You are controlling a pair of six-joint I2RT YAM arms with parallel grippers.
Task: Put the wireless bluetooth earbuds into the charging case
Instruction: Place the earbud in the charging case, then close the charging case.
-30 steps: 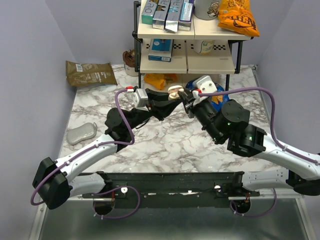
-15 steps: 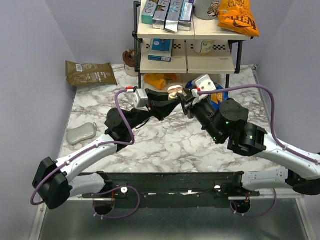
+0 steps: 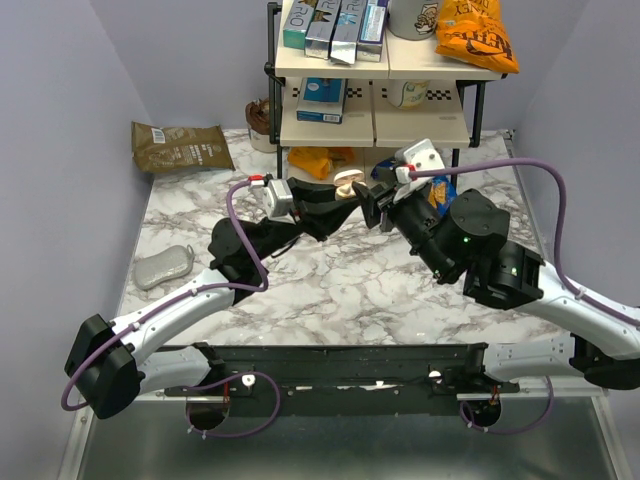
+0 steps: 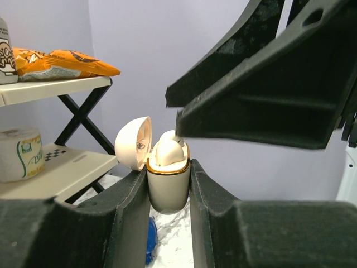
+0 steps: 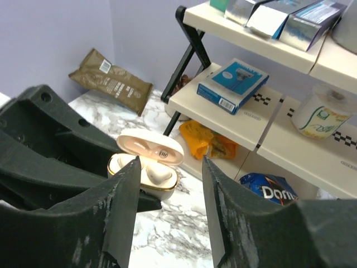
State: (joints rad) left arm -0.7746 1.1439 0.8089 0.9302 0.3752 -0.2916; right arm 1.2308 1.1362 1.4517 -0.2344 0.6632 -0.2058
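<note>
The charging case (image 3: 347,183) is a pale beige pebble with a gold rim, held upright above the table with its lid hinged open. My left gripper (image 3: 343,196) is shut on its body (image 4: 167,190). A cream-white earbud (image 4: 167,151) sits in the case's well. In the right wrist view two cream earbuds (image 5: 157,175) lie side by side in the case (image 5: 146,180) under the lid. My right gripper (image 3: 378,203) stands open just right of the case. Its fingertips (image 5: 170,164) hold nothing, and the case shows beyond the gap between them.
A shelf rack (image 3: 375,120) with boxes and a snack bag stands right behind the grippers. A blue chip bag (image 5: 269,188) and an orange bag (image 5: 202,138) lie under it. A brown pouch (image 3: 181,146) lies at the back left, a grey object (image 3: 165,266) at the left edge.
My right gripper has opened wider. The left gripper and the case have stayed in place.
</note>
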